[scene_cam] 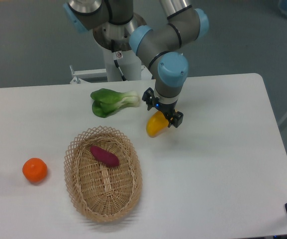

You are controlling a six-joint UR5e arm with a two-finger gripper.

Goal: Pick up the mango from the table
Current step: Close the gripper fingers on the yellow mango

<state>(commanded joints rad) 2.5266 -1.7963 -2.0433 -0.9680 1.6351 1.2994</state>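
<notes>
Nearest the camera, a wicker basket (103, 174) is sitting on the table (223, 164) with a purple root (104, 155) lying inside it, and a round orange fruit (35, 170) is resting well apart to its left. Beyond the basket, the mango (155, 125) is lying on the tabletop, not yet lifted. The gripper (162, 109) is hanging directly over the mango's far end, its dark fingers spread and standing one to each side of the fruit; whether they are touching it cannot be told. Just beyond, a leafy green vegetable (112, 101) is lying near the arm's base. The approach is looking nearly complete; the clamping and the lift are what is remaining, judging by the fruit's position on the table.
</notes>
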